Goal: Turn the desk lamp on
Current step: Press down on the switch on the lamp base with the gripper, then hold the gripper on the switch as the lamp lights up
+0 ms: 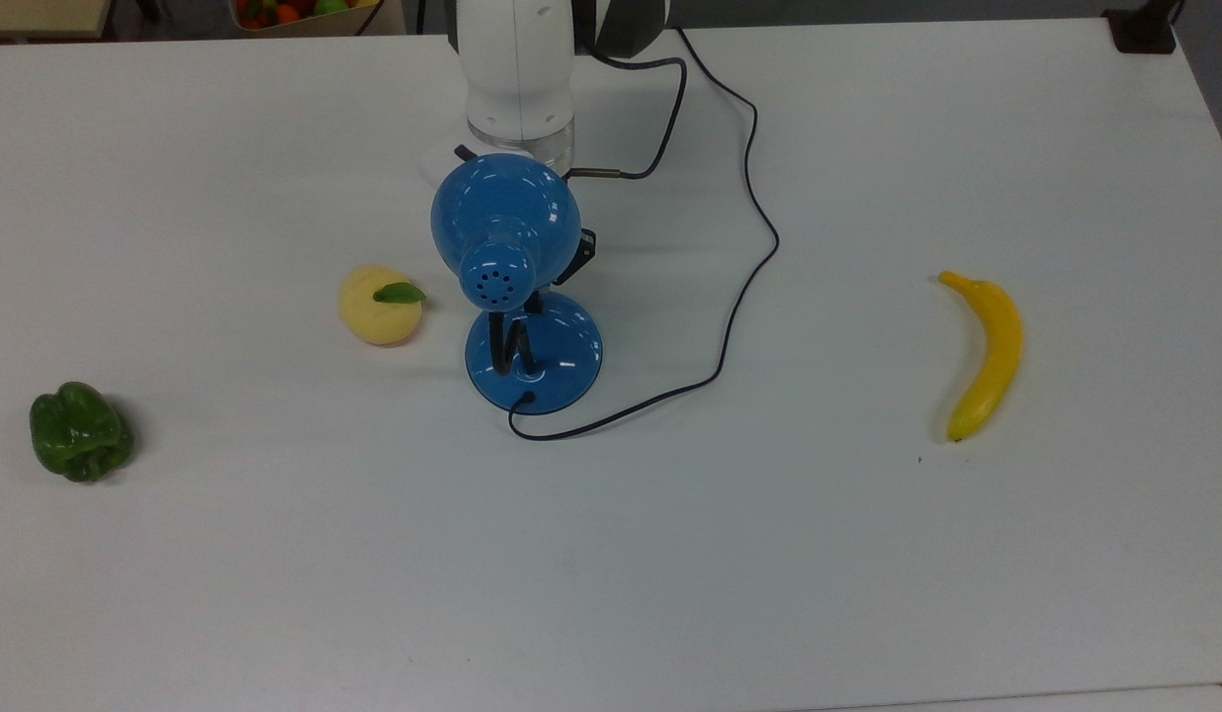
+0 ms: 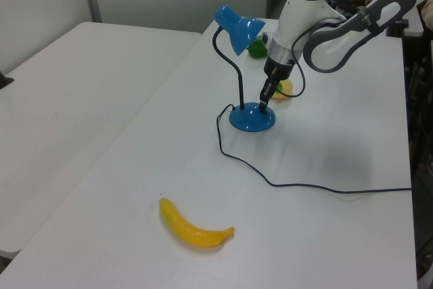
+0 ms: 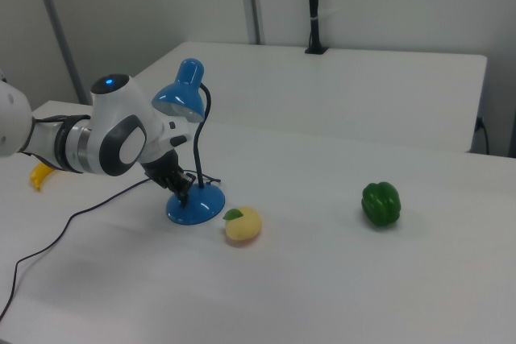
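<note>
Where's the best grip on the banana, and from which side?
Grip the banana across its thick middle, coming straight down from above. It lies flat on the white table, curved, with its length running roughly top to bottom in the top view, so the fingers would close from the top view's left and right. Its ends taper and would probably slip.

Desk lamp (image 1: 532, 346) stands mid-table (image 1: 670, 554), shade over the base's far side in the top view. Gripper (image 2: 264, 101) tip at the base's edge. In the top view: peach (image 1: 379, 305) just left of the base, bell pepper (image 1: 80, 432) far left, banana (image 1: 985, 354) well right.
</note>
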Motion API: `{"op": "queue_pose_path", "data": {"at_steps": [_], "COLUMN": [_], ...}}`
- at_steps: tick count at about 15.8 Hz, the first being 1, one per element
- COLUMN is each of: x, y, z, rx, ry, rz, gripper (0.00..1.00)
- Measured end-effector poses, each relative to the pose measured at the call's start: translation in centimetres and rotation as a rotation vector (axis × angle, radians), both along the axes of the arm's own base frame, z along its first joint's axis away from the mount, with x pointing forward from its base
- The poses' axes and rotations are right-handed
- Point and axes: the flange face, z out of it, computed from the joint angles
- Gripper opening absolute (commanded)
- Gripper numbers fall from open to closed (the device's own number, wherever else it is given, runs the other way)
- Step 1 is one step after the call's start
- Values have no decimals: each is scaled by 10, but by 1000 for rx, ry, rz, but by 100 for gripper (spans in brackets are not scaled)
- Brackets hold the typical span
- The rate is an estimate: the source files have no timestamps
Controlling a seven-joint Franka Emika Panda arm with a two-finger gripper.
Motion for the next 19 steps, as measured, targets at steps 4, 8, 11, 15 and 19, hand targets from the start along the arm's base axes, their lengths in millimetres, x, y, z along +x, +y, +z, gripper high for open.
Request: {"op": "queue_pose_path", "data": {"at_steps": [4, 8, 11, 15, 19], "x": [0, 1, 3, 4, 4], "y": [4, 4, 4, 4, 4], "z": [-4, -4, -6, -6, -6], "rx": [1, 1, 1, 1, 2], "ry": [5, 5, 6, 5, 5], "rz": [1, 0, 0, 0, 0], "gripper": [0, 0, 0, 0, 0]}}
